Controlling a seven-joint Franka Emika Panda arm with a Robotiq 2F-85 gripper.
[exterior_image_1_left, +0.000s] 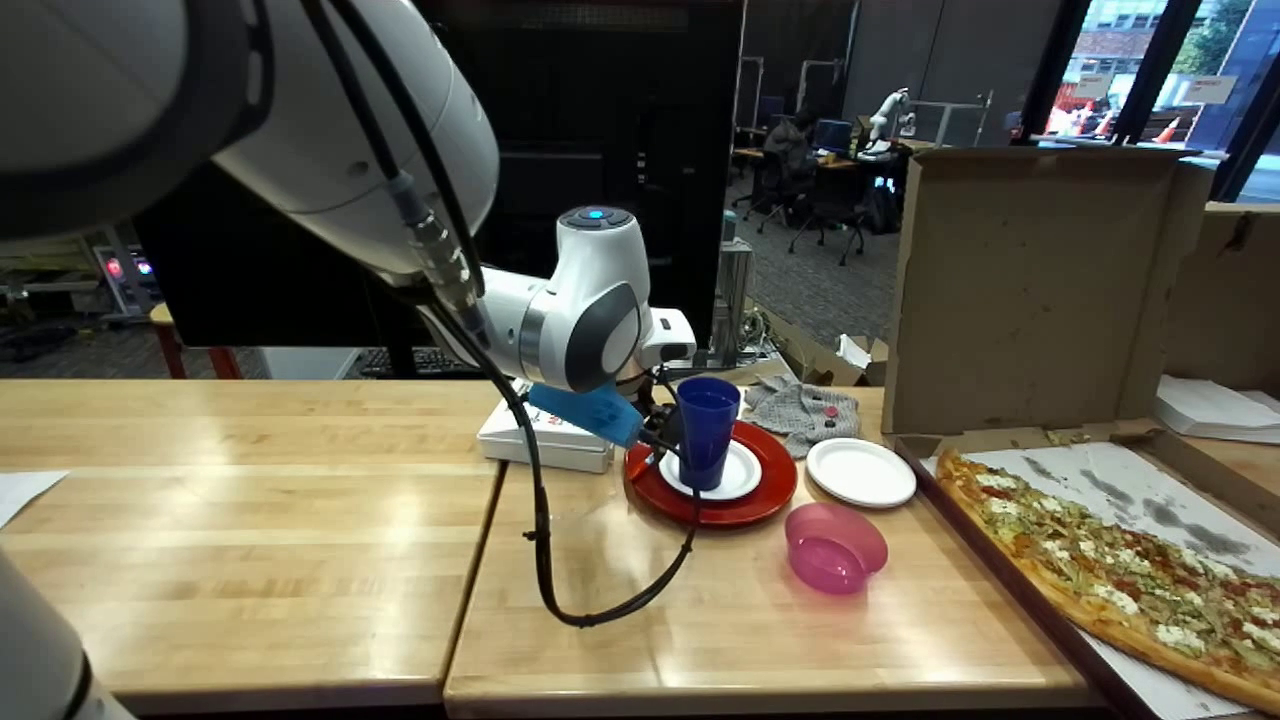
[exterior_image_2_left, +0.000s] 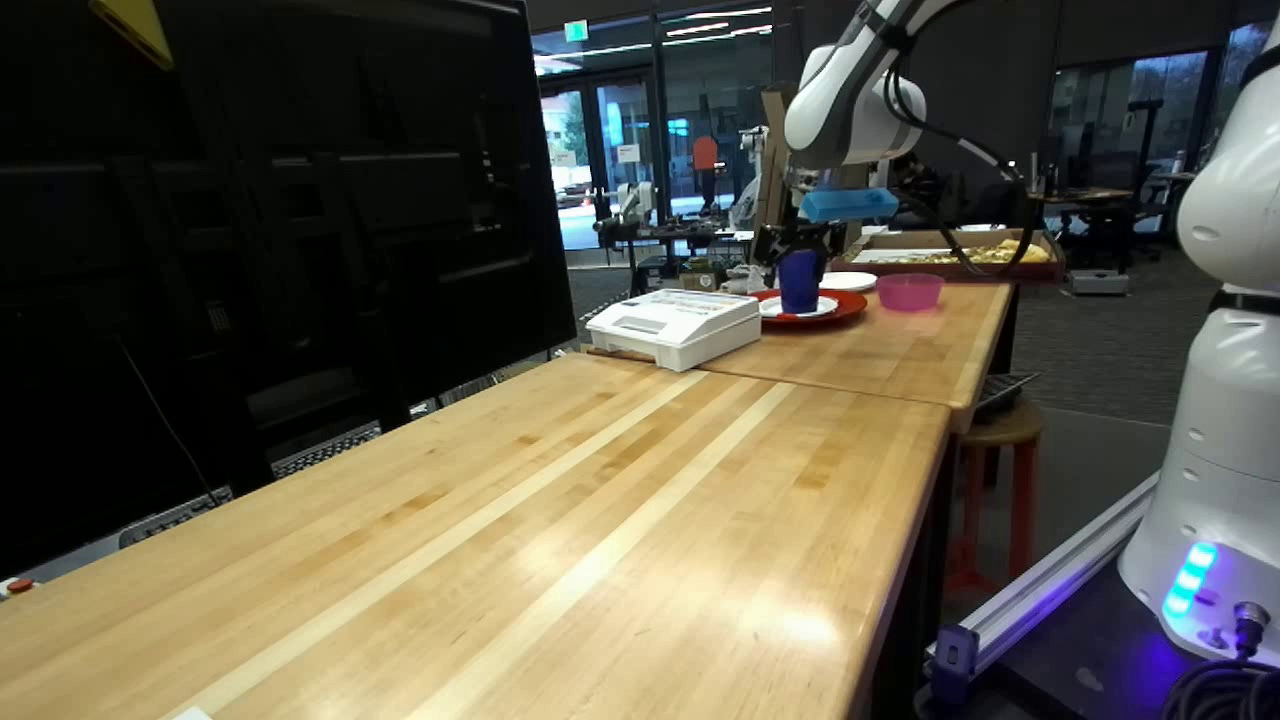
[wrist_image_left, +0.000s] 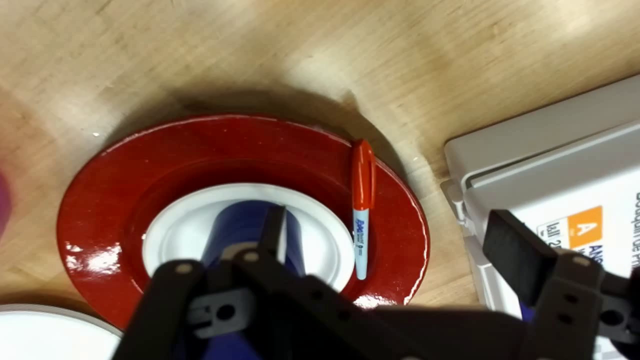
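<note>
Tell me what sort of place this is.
Most likely a robotics lab or shared workspace: another robot arm stands in the background, and a person sits near a computer screen.

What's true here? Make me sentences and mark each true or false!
1. The tall blue plastic cup stands upright. True.
2. The slim red-capped marker lies on the wooden table. False: the marker is on the glossy red plate.
3. The black gripper is open. True.
4. The see-through pink bowl holds pizza. False: the pizza is in the open brown cardboard box.
5. A small round white plate sits on the red plate. True.
</note>
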